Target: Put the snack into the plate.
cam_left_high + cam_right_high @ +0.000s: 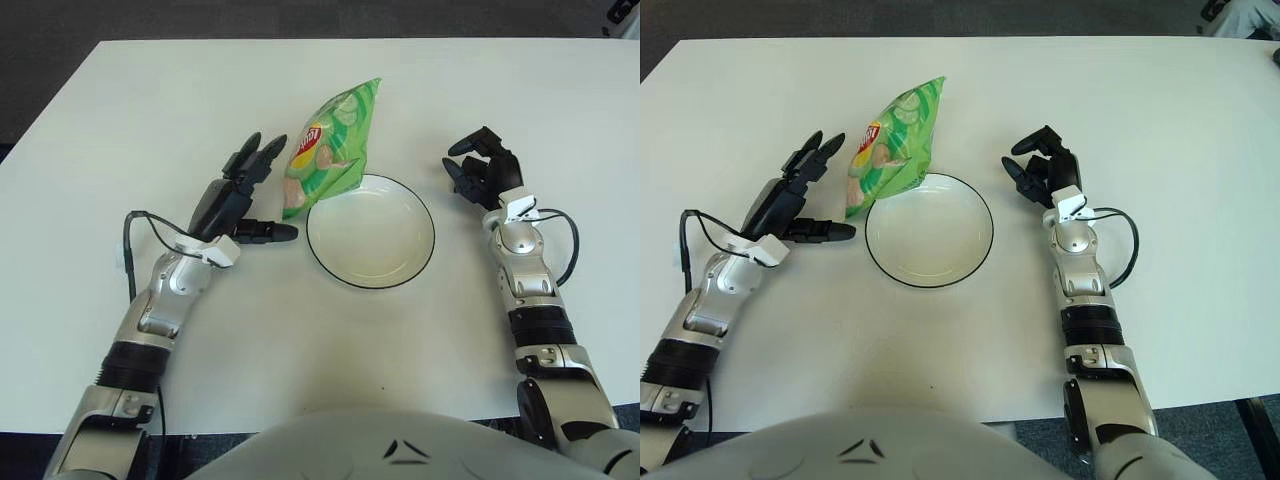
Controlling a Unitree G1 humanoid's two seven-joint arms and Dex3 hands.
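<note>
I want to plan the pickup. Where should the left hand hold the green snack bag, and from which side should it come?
Probably the lower left edge of the snack bag, approached from the robot's left. The bag lies slanted, its lower end over the far-left rim of the plate, and that side faces the open left hand close beside it. The right hand shows on the plate's other side.

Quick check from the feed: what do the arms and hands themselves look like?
Both arms are silver-grey segmented metal with black joint bands. The left hand and right hand are black and three-fingered, each with a white wrist clip and a black cable looping beside the forearm.
</note>
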